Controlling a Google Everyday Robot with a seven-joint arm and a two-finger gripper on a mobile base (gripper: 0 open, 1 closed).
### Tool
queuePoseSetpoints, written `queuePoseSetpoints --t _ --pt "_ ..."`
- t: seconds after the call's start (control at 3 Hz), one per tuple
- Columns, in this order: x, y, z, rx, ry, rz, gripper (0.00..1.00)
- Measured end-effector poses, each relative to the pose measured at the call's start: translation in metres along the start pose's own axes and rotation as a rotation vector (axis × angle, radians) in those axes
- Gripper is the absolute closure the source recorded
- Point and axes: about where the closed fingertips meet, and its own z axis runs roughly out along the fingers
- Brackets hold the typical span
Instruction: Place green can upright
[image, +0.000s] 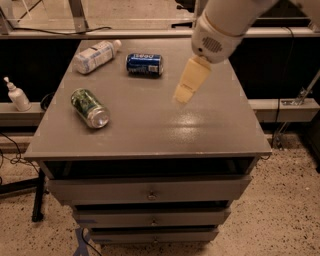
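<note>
The green can (90, 107) lies on its side on the left part of the grey cabinet top (150, 130), its silver end facing the front right. My gripper (183, 94) hangs over the middle of the top, well to the right of the green can and apart from it. It holds nothing that I can see.
A blue can (144, 64) lies on its side at the back middle. A clear plastic bottle with a white label (96, 56) lies at the back left. A white pump bottle (16, 95) stands on a ledge left of the cabinet. Drawers (150, 192) are below the top.
</note>
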Motion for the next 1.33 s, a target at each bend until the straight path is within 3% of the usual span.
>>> queuePoseSetpoints --t 0.33,0.67,1.0,1.33 --pt "-0.056 -0.006 0.012 -0.021 -0.038 0.095 0.0" --pt "-0.067 -0.005 0.011 -0.023 -0.05 0.136 0.0" --pt "-0.067 -0.005 0.011 -0.023 -0.051 0.134 0.0" --pt "-0.083 -0.007 0.006 -0.017 -0.077 0.188 0.0"
